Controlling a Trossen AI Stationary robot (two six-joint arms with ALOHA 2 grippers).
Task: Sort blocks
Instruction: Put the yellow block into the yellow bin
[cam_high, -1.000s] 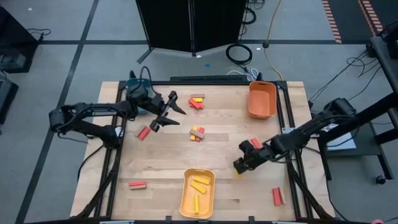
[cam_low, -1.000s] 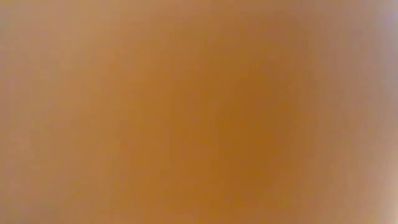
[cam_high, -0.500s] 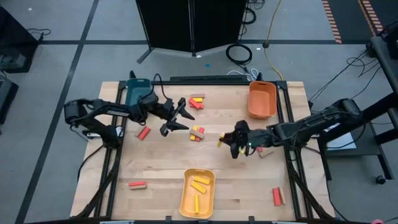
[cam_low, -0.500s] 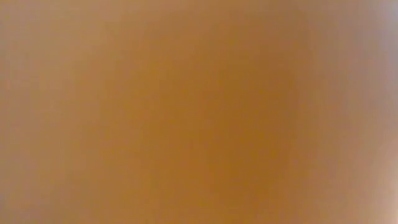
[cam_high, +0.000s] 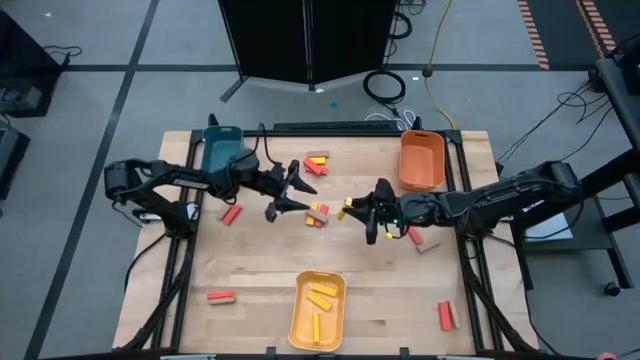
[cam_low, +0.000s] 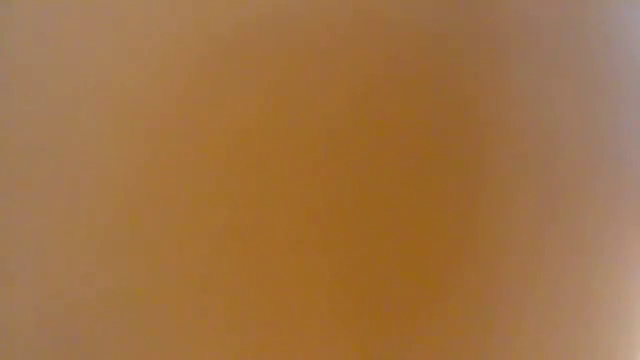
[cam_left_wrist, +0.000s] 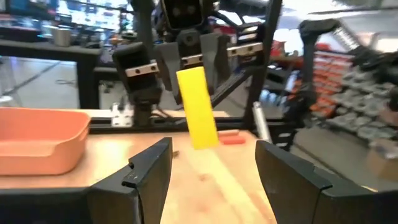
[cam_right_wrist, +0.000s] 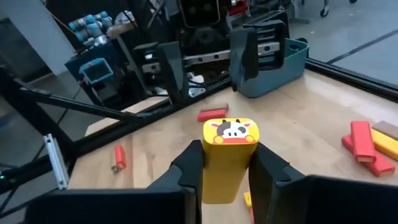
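Observation:
My right gripper (cam_high: 358, 212) hovers over the table's middle, shut on a yellow block (cam_high: 345, 208) whose end bears a cow picture (cam_right_wrist: 230, 130). My left gripper (cam_high: 292, 189) is open just left of it and faces it, with nothing between its fingers (cam_left_wrist: 149, 174). A small heap of red, yellow and tan blocks (cam_high: 318, 213) lies on the table between the two grippers. More blocks (cam_high: 317, 163) lie farther back. Red blocks, each with a tan one beside it, lie at the left (cam_high: 231, 213) and near right (cam_high: 446, 316). The low view is blocked by an orange blur. My right gripper pinches the yellow block between its two fingers (cam_right_wrist: 189, 168) on its long sides (cam_right_wrist: 214, 180). It comes from the table's right and the block is roughly upright, across the fingers. The cow-picture end faces up, and the block is lifted clear of the table (cam_left_wrist: 198, 109).
A teal tray (cam_high: 222, 148) sits at the far left, an orange tray (cam_high: 421, 160) at the far right. A yellow tray (cam_high: 300, 325) at the near edge holds yellow blocks. A red and tan block (cam_high: 221, 297) lies near left; two more blocks (cam_high: 418, 240) lie under the right arm.
My right gripper has carried the yellow block from the near right part of the table toward the left and far side, to the middle, keeping it lifted. My left gripper has moved right toward the middle and stayed open.

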